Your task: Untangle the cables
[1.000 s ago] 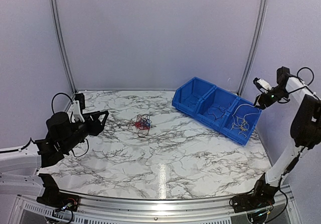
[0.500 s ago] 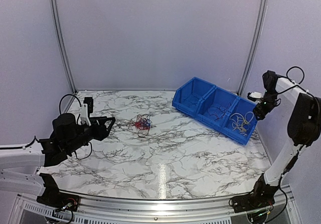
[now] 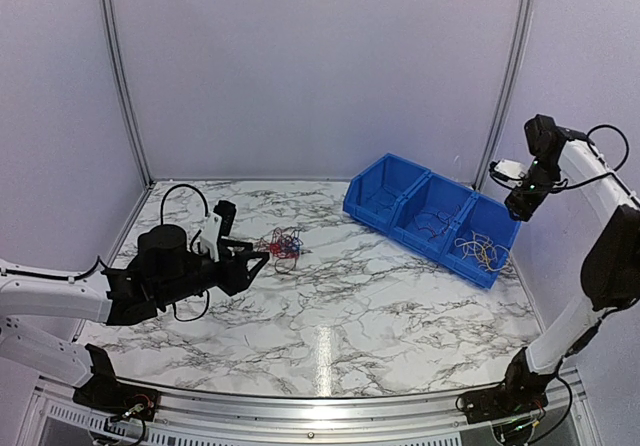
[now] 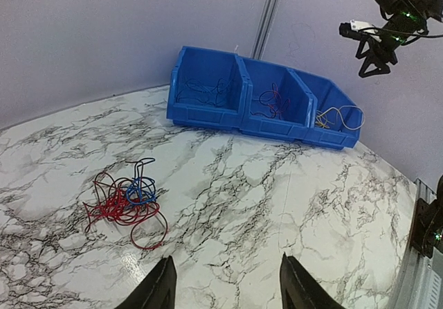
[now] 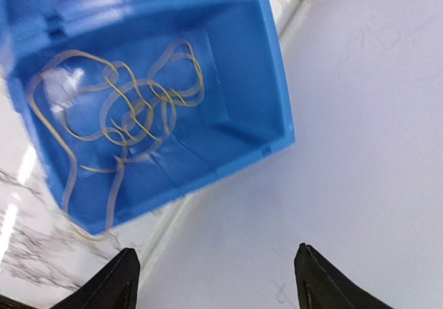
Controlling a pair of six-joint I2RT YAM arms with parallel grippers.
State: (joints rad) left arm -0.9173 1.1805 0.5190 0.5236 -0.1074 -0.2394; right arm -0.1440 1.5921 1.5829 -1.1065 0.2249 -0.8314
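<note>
A small tangle of red and blue cables (image 3: 283, 245) lies on the marble table, left of centre; in the left wrist view the tangle (image 4: 127, 201) sits up and left of my fingertips. My left gripper (image 3: 252, 264) is open and empty, raised over the table just near-left of the tangle. My right gripper (image 3: 517, 207) is open and empty, raised near the right wall above the bin's right end. Yellow cables (image 5: 128, 118) lie loose in the right compartment of the blue bin (image 3: 368, 204). Red cables (image 4: 274, 102) lie in the middle compartment, blue ones (image 4: 201, 91) in the left.
The three-compartment blue bin (image 4: 228, 123) stands at the back right of the table, angled. Purple walls with metal posts (image 3: 510, 66) close in the back and sides. The table's near edge has a metal rail (image 3: 300, 406).
My left arm has moved right and toward the near edge, bringing its gripper close to the tangle. My right gripper has shifted only a little; the yellow cables still lie in the bin.
</note>
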